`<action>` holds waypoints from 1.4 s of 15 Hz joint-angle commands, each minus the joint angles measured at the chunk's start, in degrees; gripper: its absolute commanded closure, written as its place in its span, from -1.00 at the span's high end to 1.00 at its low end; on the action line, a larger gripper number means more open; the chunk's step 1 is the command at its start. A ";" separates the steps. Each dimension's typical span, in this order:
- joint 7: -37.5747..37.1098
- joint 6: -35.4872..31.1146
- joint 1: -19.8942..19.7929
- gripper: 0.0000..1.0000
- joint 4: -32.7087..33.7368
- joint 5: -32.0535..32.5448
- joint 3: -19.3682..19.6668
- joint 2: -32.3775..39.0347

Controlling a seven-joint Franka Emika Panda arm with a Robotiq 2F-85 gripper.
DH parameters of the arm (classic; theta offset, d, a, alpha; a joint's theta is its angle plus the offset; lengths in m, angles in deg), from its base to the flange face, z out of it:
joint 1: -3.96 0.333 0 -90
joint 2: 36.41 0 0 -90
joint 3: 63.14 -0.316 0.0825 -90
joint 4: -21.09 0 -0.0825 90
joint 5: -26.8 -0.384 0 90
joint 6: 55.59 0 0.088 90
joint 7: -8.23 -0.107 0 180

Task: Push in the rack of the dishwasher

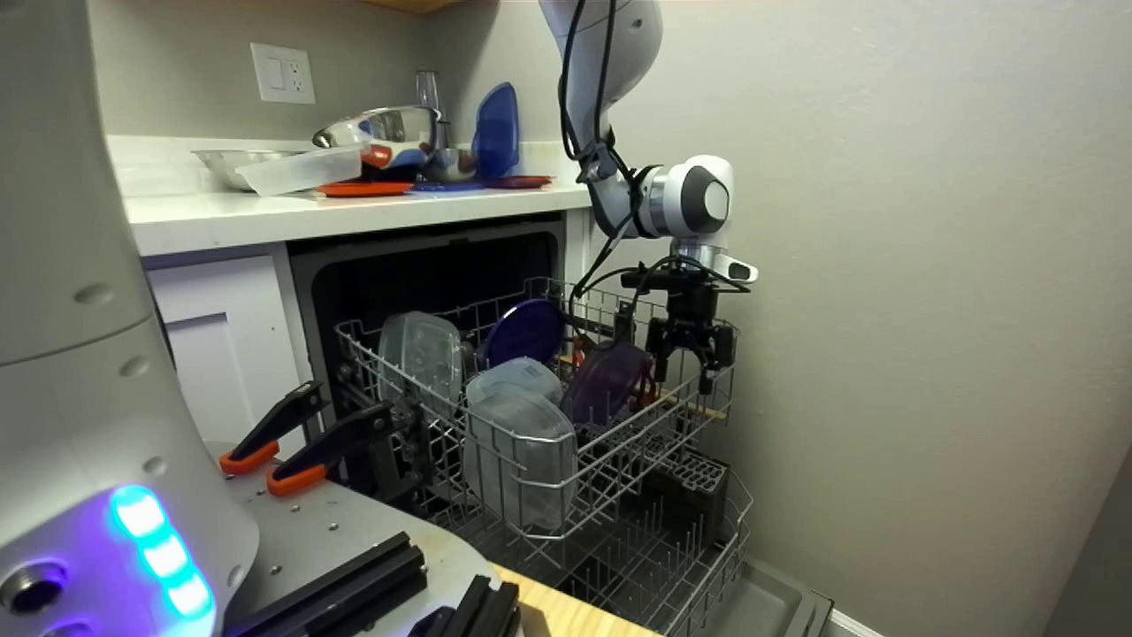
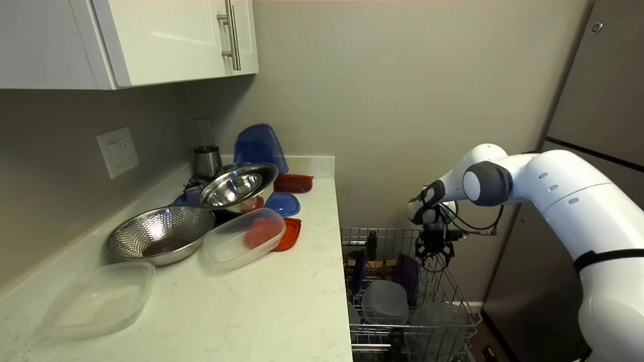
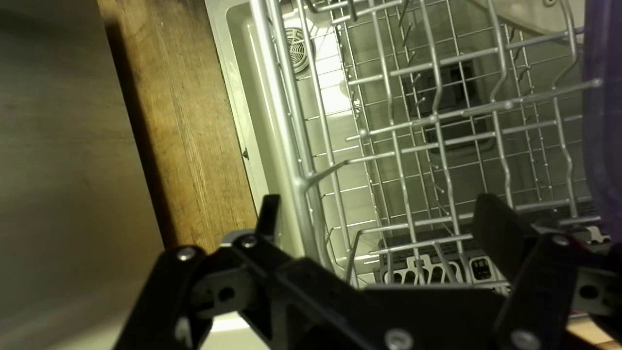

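The upper dishwasher rack (image 1: 539, 439) is a grey wire basket pulled out of the dishwasher (image 1: 305, 283). It also shows in an exterior view (image 2: 417, 328) beside the counter. It holds clear containers (image 1: 522, 460), a dark blue lid (image 1: 526, 329) and a purple lid (image 1: 604, 385). My gripper (image 1: 684, 376) points down at the rack's outer end, near the wall. In the wrist view my gripper (image 3: 379, 218) is open and empty. One finger is over the outer side of the thick rim (image 3: 279, 97), the other over the rack's inside. I cannot tell whether they touch it.
The lower rack (image 1: 747, 509) is also out, above the lowered door (image 1: 778, 597). The white counter (image 2: 282, 311) carries bowls, lids and containers beside the rack. A wall (image 1: 884, 310) stands close behind the gripper. A fridge (image 2: 563, 241) is on the far side.
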 commanded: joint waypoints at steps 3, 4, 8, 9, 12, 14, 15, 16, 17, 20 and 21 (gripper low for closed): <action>-3.97 -0.68 0.70 1.00 1.52 -2.84 -0.45 -0.02; -4.62 -0.56 0.77 1.00 1.76 -3.14 -0.55 -0.05; -5.16 -0.61 1.16 1.00 2.23 -3.72 -0.98 -0.17; -5.11 -0.73 1.38 1.00 2.22 -3.88 -1.19 -0.28; -4.33 -0.77 2.36 1.00 2.54 -3.54 -1.76 -0.33; -4.14 -0.56 3.12 1.00 2.93 -3.16 -1.83 -0.07; -3.90 -0.43 3.41 1.00 3.09 -3.06 -1.95 0.12; -3.61 -0.26 3.64 1.00 3.18 -3.02 -2.11 0.18; -2.87 0.25 3.83 1.00 3.55 -2.80 -2.35 0.52; -1.82 0.69 4.67 1.00 3.89 -2.33 -2.73 1.05; -1.51 0.84 4.94 1.00 4.13 -2.18 -2.87 1.44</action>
